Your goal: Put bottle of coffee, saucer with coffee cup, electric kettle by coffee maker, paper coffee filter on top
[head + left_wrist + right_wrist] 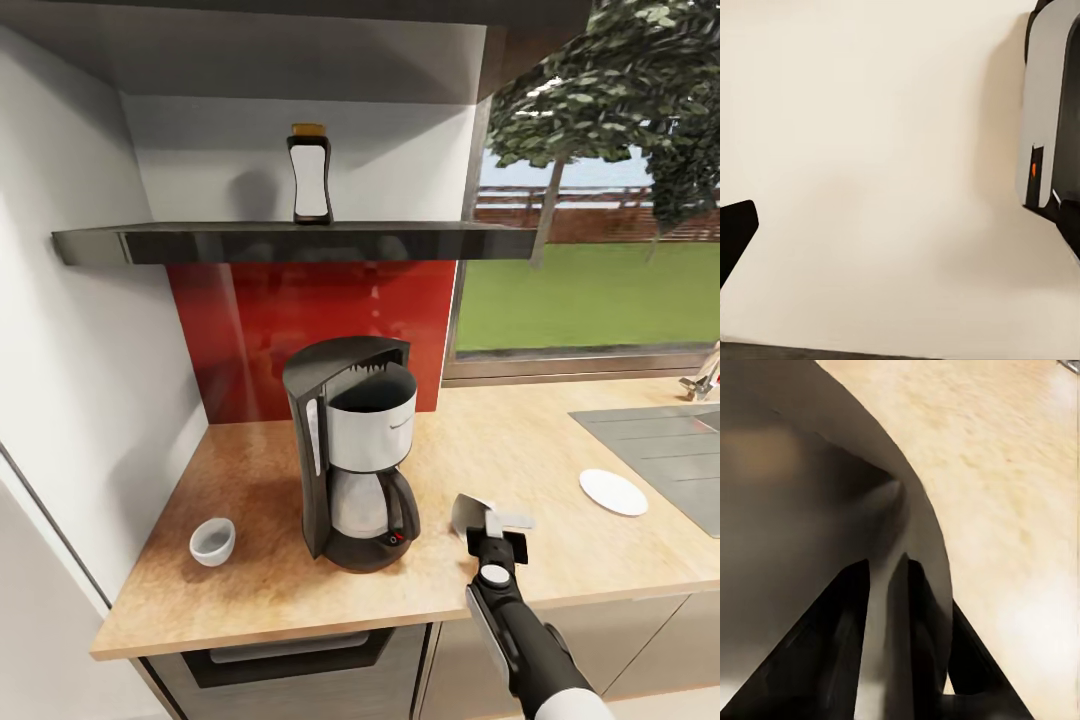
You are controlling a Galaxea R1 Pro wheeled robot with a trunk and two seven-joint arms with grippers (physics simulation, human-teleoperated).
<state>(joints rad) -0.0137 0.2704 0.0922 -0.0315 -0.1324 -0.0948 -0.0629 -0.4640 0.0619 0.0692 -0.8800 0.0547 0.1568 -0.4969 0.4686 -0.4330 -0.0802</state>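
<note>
Over the countertop (560,450), right gripper (488,524) clamping paper filter (468,513); left gripper's state indiscernible

Wooden countertop (250,560) carrying the coffee maker (355,455) at centre, standing upright. Small white coffee cup (212,541) at eight o'clock from it, well apart. White saucer (613,492) out at three o'clock, near the sink (655,440). Up top, dark shelf (290,241) bearing the upright coffee bottle (311,173) at twelve o'clock.
</note>
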